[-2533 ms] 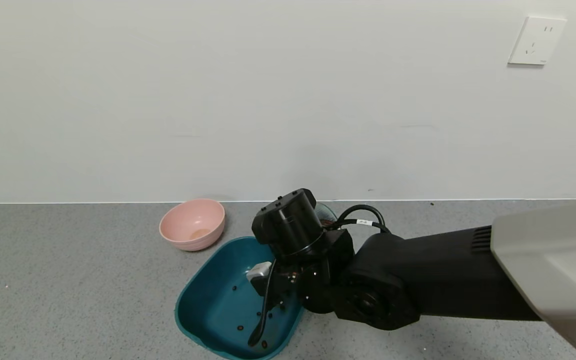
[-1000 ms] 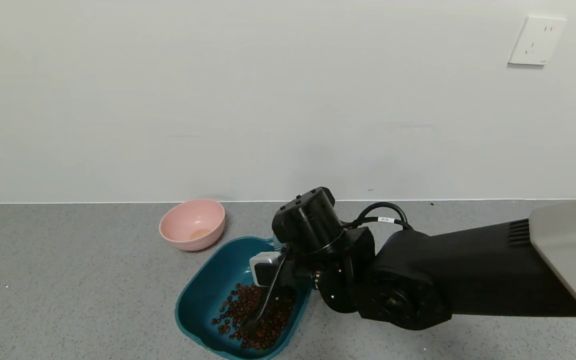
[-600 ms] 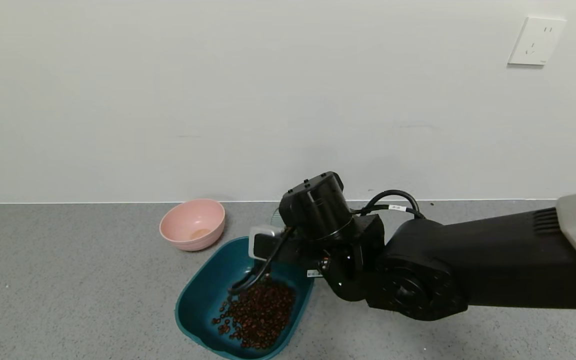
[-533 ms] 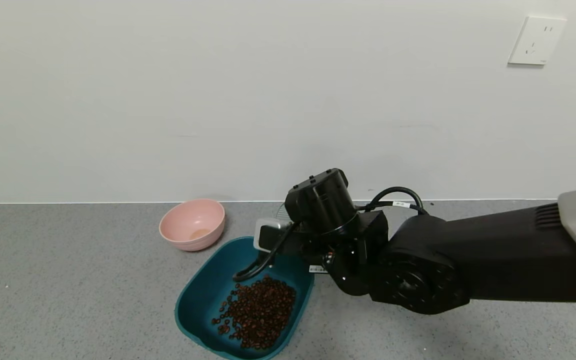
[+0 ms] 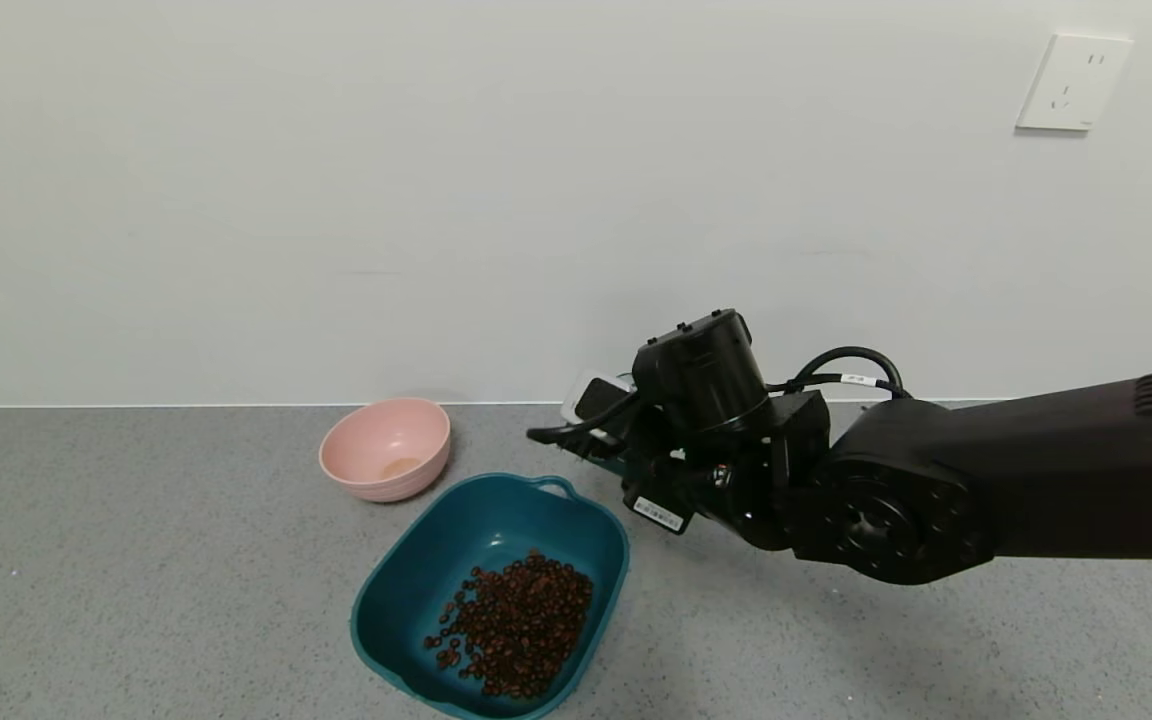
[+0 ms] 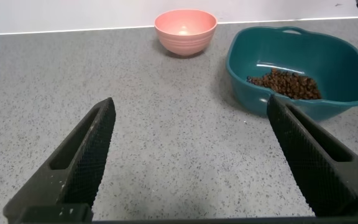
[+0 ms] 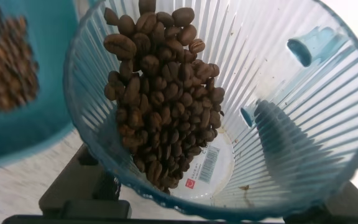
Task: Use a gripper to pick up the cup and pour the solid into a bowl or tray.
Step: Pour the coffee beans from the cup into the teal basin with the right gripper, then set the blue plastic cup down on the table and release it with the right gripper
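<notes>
Grey speckled worktop (image 5: 136, 600). Black right arm hides nearly all of its own end effector (image 5: 601, 435) in the head view. Right wrist view: fingers clenched around the ribbed translucent blue-grey plastic cup (image 7: 241, 118), tilted, teal handle at rim; some dark brown bean-like pieces (image 7: 157, 99) lie inside it.

Cup is held up beyond the far right corner of the large dark teal rounded-square basin (image 5: 406, 585), where a pile of beans lies. Round pink bowl (image 5: 386, 447) near the basin's far left.

Left end effector (image 6: 191, 155): released, fingers wide apart, well above bare worktop.
</notes>
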